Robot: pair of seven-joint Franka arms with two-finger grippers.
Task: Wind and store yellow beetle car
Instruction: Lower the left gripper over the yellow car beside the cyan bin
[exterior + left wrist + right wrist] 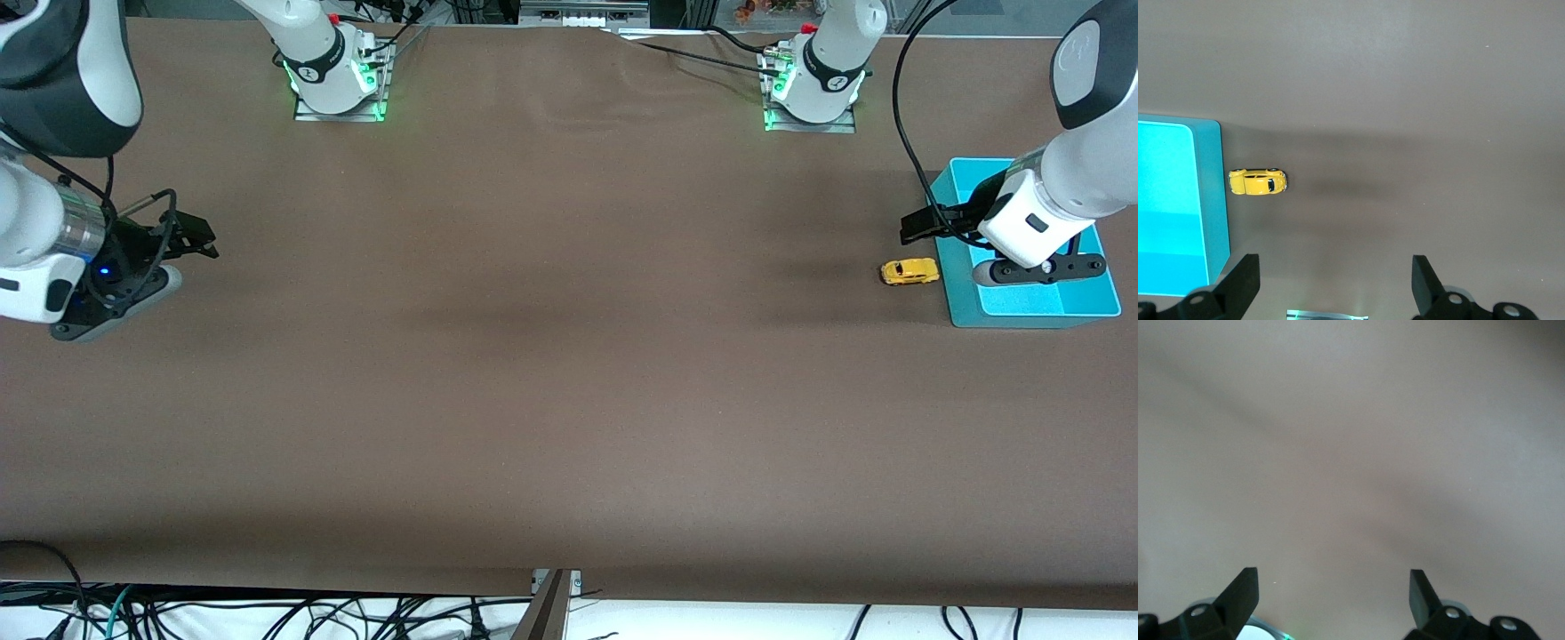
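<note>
front view: the yellow beetle car (909,271) was seen at the right of the frame, on the brown table (551,356), just beside the teal bin (1031,307) and outside it. the left gripper (925,222) was held over the bin's edge, above the car in the frame; the right gripper (191,236) waited at the far left over bare table.

left wrist view: the car was seen left of centre, lying on the table next to the bin's wall (1215,193). the left gripper's fingers (1245,280) were spread wide at the bottom edge, nothing held.

right wrist view: only table was shown. the right gripper's fingers (1245,587) were spread wide, nothing held.
</note>
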